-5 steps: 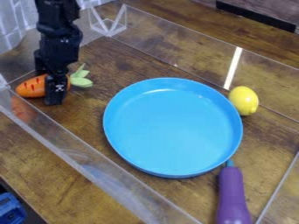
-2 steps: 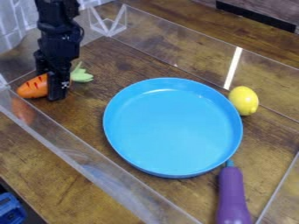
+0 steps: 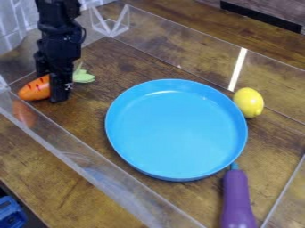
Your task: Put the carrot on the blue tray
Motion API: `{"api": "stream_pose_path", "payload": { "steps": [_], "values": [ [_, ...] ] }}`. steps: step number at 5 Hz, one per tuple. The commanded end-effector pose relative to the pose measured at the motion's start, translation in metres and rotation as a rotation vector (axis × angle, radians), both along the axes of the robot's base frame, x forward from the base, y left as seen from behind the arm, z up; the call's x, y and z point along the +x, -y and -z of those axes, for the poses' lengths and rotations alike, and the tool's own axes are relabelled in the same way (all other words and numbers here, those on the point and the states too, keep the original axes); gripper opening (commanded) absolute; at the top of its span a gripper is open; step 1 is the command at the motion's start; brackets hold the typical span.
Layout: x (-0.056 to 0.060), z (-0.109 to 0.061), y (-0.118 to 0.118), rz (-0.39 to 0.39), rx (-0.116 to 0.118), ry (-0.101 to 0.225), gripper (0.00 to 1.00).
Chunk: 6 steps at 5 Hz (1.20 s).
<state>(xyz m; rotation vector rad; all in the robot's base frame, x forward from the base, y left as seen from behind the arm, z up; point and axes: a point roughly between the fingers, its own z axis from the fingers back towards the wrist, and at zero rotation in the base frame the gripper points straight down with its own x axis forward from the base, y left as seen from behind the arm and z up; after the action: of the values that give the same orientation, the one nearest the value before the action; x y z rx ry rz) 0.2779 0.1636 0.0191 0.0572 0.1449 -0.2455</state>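
Observation:
The carrot point(image 3: 32, 88) lies on the wooden table at the far left, its orange tip pointing left and its green top point(image 3: 82, 77) sticking out to the right. My black gripper point(image 3: 52, 87) points straight down over the carrot's middle, with its fingers closed against the carrot's sides. The carrot still rests on the table. The blue tray point(image 3: 177, 129), round and shallow-rimmed, sits in the centre, well to the right of the gripper, with nothing on it.
A yellow lemon point(image 3: 248, 101) rests against the tray's right rim. A purple eggplant point(image 3: 236, 200) lies by the tray's lower right edge. Clear plastic walls point(image 3: 71, 151) fence the table in at the front and left.
The fingers have narrowed onto the carrot and the wrist has rolled slightly. The arm has stayed in place, and the carrot has barely shifted.

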Motion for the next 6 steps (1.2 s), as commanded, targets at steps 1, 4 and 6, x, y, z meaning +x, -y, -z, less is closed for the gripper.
{"api": "stream_pose_path", "payload": {
  "steps": [1,4,6],
  "values": [
    [0.006,-0.019,-0.001,0.023,0.030,0.047,0.00],
    [0.007,-0.029,0.018,0.138,0.054,0.051,0.00],
    [0.018,-0.023,0.027,0.142,0.074,0.058,0.00]
  ]
}}
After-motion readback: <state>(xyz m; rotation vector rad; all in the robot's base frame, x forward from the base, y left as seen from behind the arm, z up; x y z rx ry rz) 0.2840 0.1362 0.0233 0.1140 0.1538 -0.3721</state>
